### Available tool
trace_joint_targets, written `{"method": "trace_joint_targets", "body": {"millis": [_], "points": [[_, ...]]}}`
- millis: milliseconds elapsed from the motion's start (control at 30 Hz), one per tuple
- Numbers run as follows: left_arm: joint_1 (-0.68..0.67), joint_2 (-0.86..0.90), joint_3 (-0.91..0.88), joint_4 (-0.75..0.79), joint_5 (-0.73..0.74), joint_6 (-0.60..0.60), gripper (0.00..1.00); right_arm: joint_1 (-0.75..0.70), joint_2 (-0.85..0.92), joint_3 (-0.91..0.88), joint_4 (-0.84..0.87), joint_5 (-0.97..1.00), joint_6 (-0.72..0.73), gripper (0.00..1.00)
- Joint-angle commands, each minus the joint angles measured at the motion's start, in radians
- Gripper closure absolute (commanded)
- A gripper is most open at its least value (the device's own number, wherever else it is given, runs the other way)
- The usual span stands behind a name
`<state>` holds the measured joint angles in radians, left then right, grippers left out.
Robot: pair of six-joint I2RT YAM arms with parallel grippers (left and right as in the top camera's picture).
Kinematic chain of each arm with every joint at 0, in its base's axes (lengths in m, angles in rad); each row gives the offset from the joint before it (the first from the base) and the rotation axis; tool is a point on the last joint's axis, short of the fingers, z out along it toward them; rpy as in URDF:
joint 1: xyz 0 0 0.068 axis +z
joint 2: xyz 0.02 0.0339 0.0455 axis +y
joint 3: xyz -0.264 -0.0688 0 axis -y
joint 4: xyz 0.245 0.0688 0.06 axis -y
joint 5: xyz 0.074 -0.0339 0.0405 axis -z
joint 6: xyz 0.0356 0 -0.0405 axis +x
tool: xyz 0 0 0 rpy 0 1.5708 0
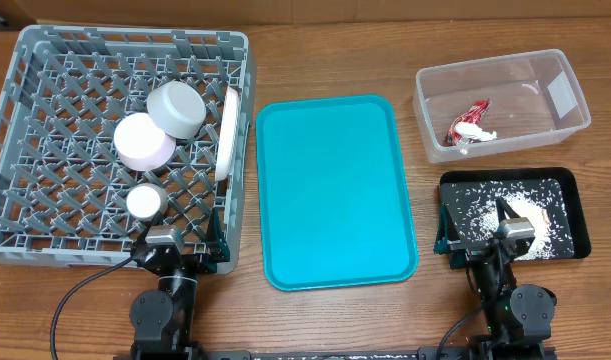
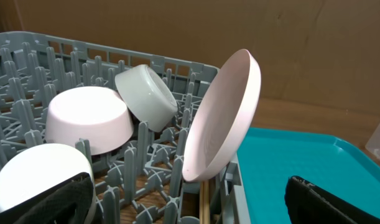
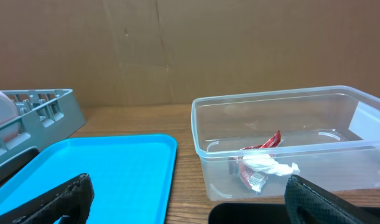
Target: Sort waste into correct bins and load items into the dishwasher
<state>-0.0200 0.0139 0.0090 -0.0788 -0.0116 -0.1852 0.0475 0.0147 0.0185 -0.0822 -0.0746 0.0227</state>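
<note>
**Overhead:** The left gripper (image 1: 173,244) is hovering at the near edge of the dish rack (image 1: 15,120). The small white cup (image 1: 145,200) is sitting just ahead of it, and the pink bowl (image 1: 143,140) and grey bowl (image 1: 175,107) are farther ahead. The white plate (image 1: 228,130) is standing on edge ahead and to its right. The right gripper (image 1: 512,234) is hanging over the near end of the black tray (image 1: 577,205), with rice (image 1: 480,205) lying under and ahead of it.

**Left wrist:** The fingers are spread wide and gripping nothing. The plate is leaning just ahead, tilting toward the teal tray (image 2: 301,162). A careless nudge is likely to tip it over the rack wall. Of the 2 bowls, the grey one is resting tilted against the pink one, so a jolt risks sliding it.

**Right wrist:** These fingers are also gaping and empty. The wrapper (image 3: 261,163) is lying inside the clear tub (image 3: 205,146) ahead and to the right. Dipping low here risks scattering rice off the tray.
</note>
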Motion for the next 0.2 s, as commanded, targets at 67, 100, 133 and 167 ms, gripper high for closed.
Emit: {"method": "trace_joint_targets", "body": {"millis": [67, 100, 133, 167], "points": [[-0.007, -0.009, -0.003, 0.001, 0.012, -0.014, 0.0, 0.006, -0.011, -0.01, 0.005, -0.005, 0.003, 0.0], [-0.007, -0.01, -0.003, 0.001, 0.012, -0.014, 0.0, 0.006, -0.011, -0.01, 0.005, -0.005, 0.003, 0.0], [-0.007, -0.009, -0.003, 0.001, 0.012, -0.014, 0.0, 0.006, -0.011, -0.01, 0.005, -0.005, 0.003, 0.0], [-0.007, -0.009, -0.003, 0.001, 0.012, -0.013, 0.0, 0.006, -0.011, -0.01, 0.005, -0.005, 0.003, 0.0]]}}
